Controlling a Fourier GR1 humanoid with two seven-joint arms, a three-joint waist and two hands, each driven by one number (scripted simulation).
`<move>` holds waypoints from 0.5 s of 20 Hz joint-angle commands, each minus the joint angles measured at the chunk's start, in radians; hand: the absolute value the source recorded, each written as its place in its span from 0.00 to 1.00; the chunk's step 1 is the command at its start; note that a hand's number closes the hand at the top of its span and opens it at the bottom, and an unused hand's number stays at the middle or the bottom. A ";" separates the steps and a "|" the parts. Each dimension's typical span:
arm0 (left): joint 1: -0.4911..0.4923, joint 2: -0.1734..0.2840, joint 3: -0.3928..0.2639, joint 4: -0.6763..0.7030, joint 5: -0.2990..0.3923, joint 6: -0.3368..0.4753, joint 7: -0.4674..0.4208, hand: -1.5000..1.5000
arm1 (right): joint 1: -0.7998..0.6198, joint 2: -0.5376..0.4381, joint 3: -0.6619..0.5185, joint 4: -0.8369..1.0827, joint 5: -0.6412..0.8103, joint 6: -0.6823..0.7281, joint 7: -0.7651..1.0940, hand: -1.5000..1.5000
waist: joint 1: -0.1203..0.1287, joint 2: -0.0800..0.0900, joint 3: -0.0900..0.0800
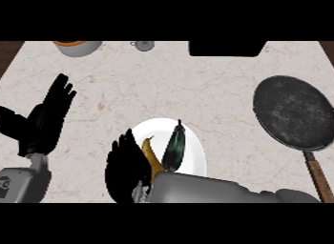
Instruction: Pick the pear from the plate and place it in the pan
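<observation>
Right hand at the plate, pan apart

Head view: right hand [128, 167] curls over the white plate [194, 143], fingers beside the yellow pear [171, 148]; whether they grip it is unclear. Left hand [46, 116] rests open. Pan [294, 112] sits well right.

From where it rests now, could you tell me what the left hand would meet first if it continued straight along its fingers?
The black left hand points up-right over bare marble counter; the bowl at the far edge looks first in its way, though depth is unclear.

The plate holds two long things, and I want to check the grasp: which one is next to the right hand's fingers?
The yellow-orange piece, on the white plate's left side beside the right hand. The dark green piece lies farther right, away from the fingers.
</observation>
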 commanded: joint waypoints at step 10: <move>0.015 -0.028 0.016 -0.048 -0.038 -0.027 0.036 0.50 | 0.035 0.001 0.066 0.185 0.082 -0.150 -0.130 0.00 | 0.004 0.002 0.000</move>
